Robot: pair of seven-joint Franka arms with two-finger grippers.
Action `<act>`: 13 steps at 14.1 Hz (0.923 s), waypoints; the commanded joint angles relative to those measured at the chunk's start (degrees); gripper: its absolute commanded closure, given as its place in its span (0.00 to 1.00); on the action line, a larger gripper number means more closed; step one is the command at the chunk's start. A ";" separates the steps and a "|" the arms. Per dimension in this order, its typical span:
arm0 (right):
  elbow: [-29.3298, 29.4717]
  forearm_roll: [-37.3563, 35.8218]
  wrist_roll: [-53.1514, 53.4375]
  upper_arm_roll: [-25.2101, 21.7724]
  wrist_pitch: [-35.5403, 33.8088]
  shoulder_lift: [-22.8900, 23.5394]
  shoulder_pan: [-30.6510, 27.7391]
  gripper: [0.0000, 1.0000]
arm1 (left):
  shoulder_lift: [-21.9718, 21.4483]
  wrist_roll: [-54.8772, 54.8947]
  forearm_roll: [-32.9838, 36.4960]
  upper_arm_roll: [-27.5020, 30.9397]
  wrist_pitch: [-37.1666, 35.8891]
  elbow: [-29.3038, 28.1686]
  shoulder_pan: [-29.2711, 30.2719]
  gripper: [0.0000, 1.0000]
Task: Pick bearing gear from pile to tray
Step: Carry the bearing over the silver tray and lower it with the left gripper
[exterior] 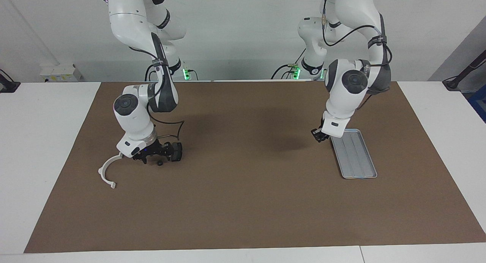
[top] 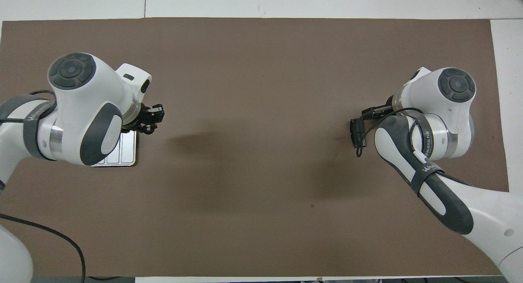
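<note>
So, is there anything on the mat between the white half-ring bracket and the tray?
Between the bracket and the tray, the facing view shows the right gripper low beside a small black piece; after that, bare brown mat.

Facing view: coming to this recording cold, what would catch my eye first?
Probably the left gripper, hanging in the air by the corner of the silver tray at the left arm's end of the brown mat. Next, the right gripper, low over a small dark part, with a white half-ring bracket lying beside it toward the right arm's end.
</note>
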 commanded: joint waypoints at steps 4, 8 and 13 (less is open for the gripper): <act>-0.77 0.40 -1.07 0.58 1.94 0.46 -0.30 0.00 | -5.96 12.13 -3.08 -0.34 4.54 -9.84 5.76 1.00; -0.77 0.40 -1.16 0.58 2.02 0.63 -0.39 0.00 | -7.11 16.70 -3.00 -0.34 9.55 -13.98 8.74 1.00; -0.77 0.32 -1.33 0.58 2.02 1.25 -0.74 0.06 | -6.50 17.51 -3.00 -0.34 17.90 -17.58 11.12 1.00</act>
